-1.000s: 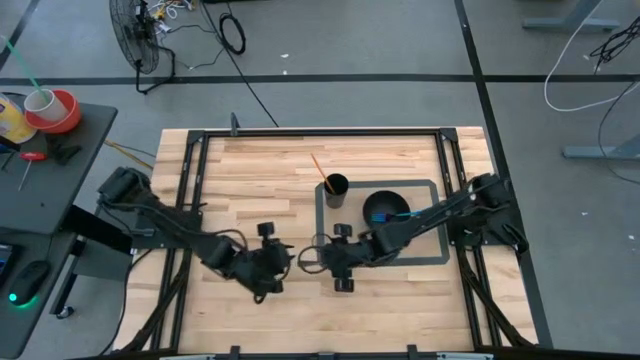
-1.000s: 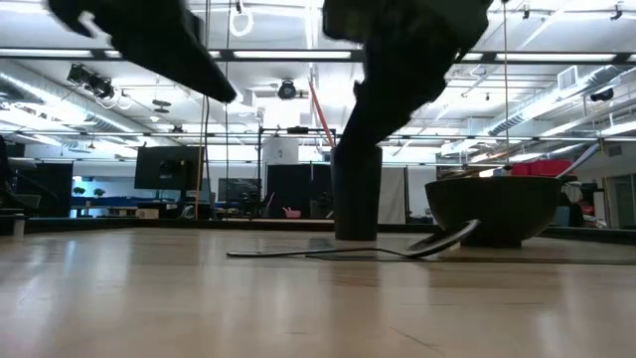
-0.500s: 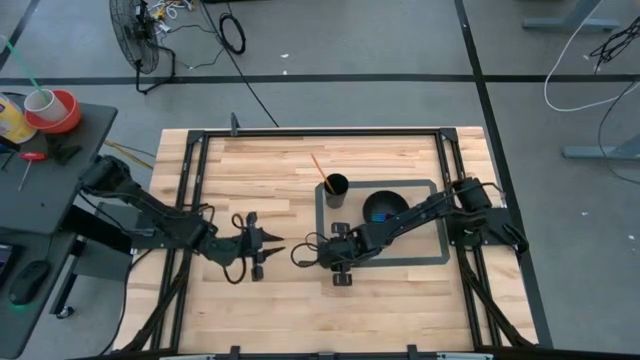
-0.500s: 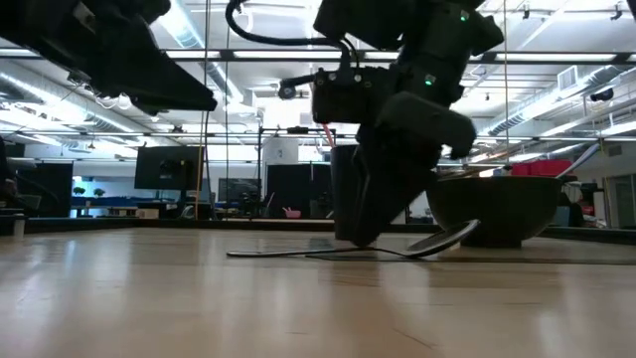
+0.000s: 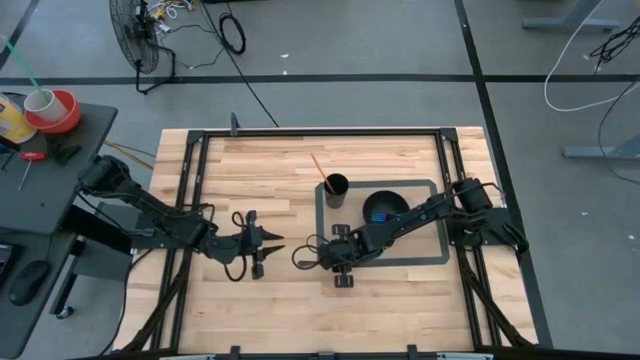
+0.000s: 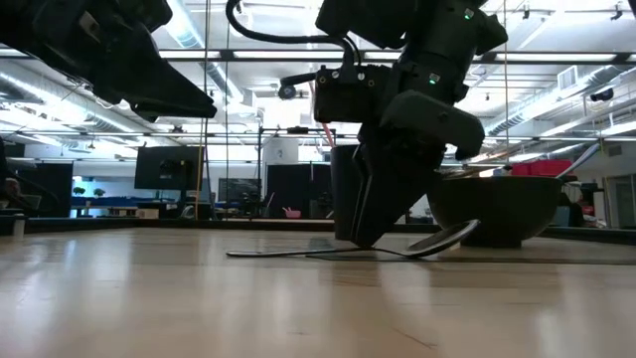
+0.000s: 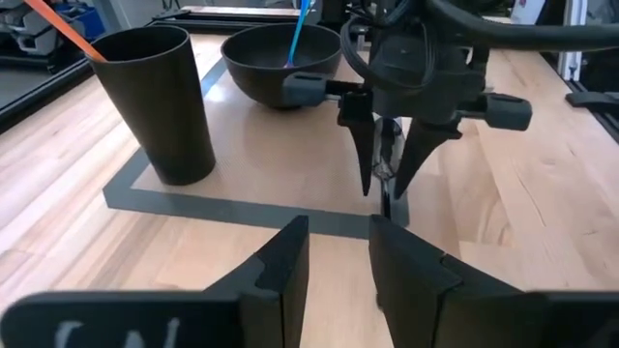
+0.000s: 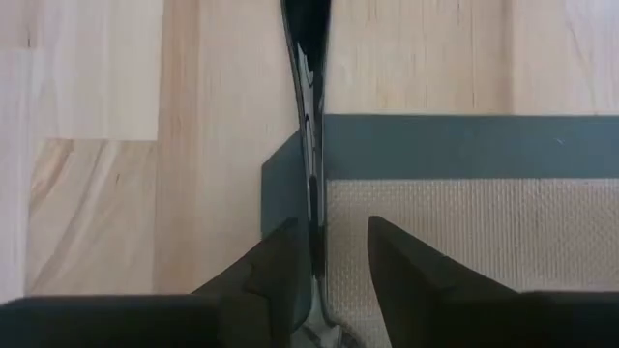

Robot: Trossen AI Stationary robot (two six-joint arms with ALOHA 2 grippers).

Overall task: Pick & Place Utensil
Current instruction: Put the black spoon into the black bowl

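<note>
My right gripper (image 5: 322,254) has dropped over the utensil (image 6: 343,251) in the last second — earlier it sat higher and nearer the bowl (image 5: 385,208), now its fingers reach down to the metal handle over the grey mat's (image 5: 430,258) near-left corner. The jaws have been narrowing and straddle the handle, one finger either side in the right wrist view; I judge them not yet clamped, so no grip to count on. The utensil lies flat across the mat's edge, handle running away from the bowl, its broad end tipped up close to the bowl's foot. The left gripper (image 5: 268,243) has pulled back from the mat, and it hovers off the table, fingers slightly parted, holding nothing. Right arm stretched low from the bowl side, wrist pitched steeply down. The cup (image 5: 336,187) stands beside the bowl, untouched.
</note>
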